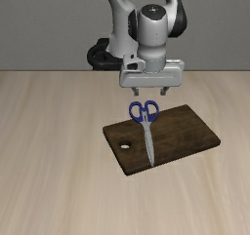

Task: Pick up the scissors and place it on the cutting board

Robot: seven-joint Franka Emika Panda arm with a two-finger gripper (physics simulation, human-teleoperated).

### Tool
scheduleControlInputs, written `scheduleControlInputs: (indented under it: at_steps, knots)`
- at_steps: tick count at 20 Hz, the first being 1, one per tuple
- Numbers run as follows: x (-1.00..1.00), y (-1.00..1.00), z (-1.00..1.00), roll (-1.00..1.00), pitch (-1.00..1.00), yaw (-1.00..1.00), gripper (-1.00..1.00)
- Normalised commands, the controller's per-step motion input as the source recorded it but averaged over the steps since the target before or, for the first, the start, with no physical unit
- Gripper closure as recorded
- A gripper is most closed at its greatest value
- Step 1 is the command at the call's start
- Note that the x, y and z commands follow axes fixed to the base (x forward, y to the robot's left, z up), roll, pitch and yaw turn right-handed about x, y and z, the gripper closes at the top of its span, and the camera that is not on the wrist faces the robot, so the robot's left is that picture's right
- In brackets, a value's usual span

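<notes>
The arm (146,24) reaches straight down over the desk (49,151). Its fingers (139,90) are spread apart with nothing between them. Just below the fingertips, the scissors (148,132) lie flat on the dark cutting board (186,137), blue handles nearest the fingers and blades pointing away.

No text, label, brand, number or sign to be read anywhere, none found on the scissors (146,130), none on the cutting board (186,134), none on the desk (49,151)
</notes>
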Motion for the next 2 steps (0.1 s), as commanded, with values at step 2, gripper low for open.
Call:
scheduleControlInputs:
  at_steps: [2]
  knots:
    - [0.0,0.0,0.0,0.0,0.0,0.0,-1.0]
